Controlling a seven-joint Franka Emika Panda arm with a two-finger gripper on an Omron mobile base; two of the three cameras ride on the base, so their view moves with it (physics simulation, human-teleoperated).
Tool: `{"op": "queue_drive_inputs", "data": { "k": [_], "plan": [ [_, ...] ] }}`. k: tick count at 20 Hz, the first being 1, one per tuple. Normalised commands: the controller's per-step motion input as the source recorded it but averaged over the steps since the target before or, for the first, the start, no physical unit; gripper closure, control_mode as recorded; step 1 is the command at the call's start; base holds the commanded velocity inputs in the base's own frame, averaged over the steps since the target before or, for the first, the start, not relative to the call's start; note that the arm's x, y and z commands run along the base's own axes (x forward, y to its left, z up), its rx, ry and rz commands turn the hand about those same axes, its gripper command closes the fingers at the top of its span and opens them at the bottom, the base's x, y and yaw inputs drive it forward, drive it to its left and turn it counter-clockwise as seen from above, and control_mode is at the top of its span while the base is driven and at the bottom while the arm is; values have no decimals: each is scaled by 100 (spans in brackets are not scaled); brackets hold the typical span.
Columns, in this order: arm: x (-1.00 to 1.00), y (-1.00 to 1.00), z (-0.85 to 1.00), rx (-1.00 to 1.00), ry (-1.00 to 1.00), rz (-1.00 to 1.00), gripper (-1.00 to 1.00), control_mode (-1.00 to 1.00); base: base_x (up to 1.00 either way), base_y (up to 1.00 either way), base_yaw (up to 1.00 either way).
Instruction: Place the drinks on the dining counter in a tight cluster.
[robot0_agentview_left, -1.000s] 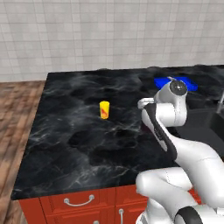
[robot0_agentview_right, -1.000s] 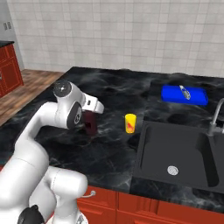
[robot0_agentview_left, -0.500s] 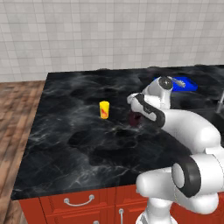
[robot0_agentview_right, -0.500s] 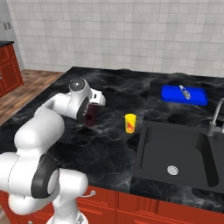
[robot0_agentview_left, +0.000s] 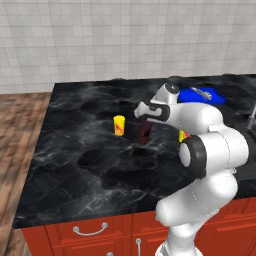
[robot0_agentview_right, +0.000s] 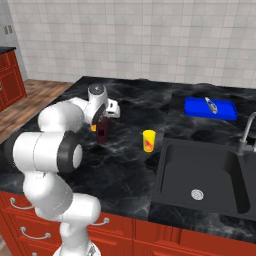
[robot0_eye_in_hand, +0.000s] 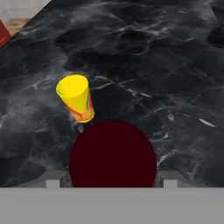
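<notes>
Held just above the dining counter: maroon bottle, upright, clamped between the gripper fingers, well in from every edge.

Open room: broad bare black stone to the counter's left and front in the left base view; floor beyond the left edge.

Nearby items:
- Yellow cup, upright, just left of the bottle, apart from it. From the hand camera the same cup stands just beyond the bottle's round dark top.
- Second yellow cup, upright, between bottle and sink in the right base view; in the left base view it is mostly hidden behind the arm.
- Blue tray behind the sink, with a small item on it, too small to identify.
- Faucet at the sink's right.

Front edge: red drawers below the slab.
</notes>
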Motion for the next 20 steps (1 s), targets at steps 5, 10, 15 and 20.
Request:
{"op": "queue_drive_inputs", "data": {
  "k": [5, 10, 15, 20],
  "plan": [
    [47, 16, -34, -11, 0, 11, 100, -100, 0, 0, 0],
    [45, 14, -25, -12, -1, 2, 100, -100, 0, 0, 0],
    [48, 13, -14, 0, 0, 1, 100, -100, 0, 0, 0],
    [34, 10, -21, 0, 0, 2, 100, -100, 0, 0, 0]
  ]
}}
